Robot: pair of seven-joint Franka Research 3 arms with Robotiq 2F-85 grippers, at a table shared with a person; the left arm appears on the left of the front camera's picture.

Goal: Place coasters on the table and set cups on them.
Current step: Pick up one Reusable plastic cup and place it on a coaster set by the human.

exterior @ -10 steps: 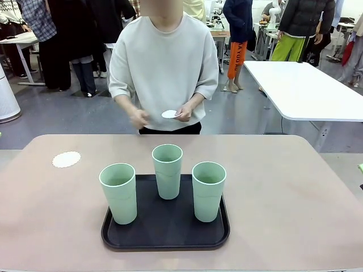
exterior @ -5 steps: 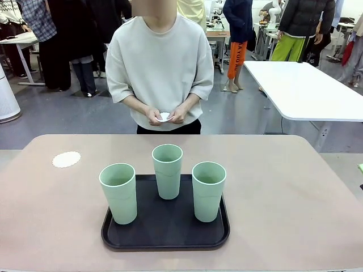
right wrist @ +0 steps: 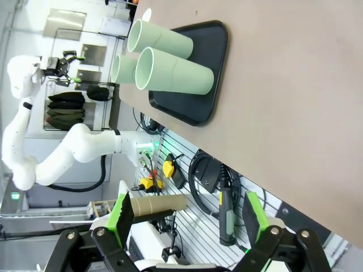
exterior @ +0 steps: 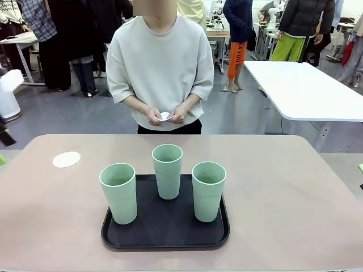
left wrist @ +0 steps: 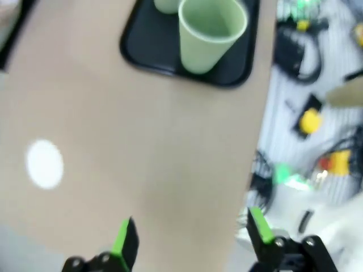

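Observation:
Three mint-green cups (exterior: 118, 192) (exterior: 167, 170) (exterior: 208, 190) stand upright on a black tray (exterior: 164, 233) in the middle of the beige table (exterior: 283, 198). One lacy white coaster (exterior: 66, 159) lies flat on the table at the far left. The person across the table holds another coaster (exterior: 164, 117) in both hands at waist height. My left gripper (left wrist: 191, 235) hangs open and empty over the table's near-left part, with the coaster (left wrist: 44, 163) and a cup (left wrist: 211, 34) ahead of it. My right gripper (right wrist: 188, 215) is open and empty off the table's edge, well away from the cups (right wrist: 173, 71).
Part of my left arm (exterior: 10, 80) shows blurred at the picture's left edge. A white table (exterior: 306, 90) stands at the back right, and several people stand behind. Bare tabletop lies on both sides of the tray (right wrist: 195, 85).
The person has drawn both hands together on the held coaster. My left arm has come into the front view at the left edge. Cups and the lying coaster have not moved.

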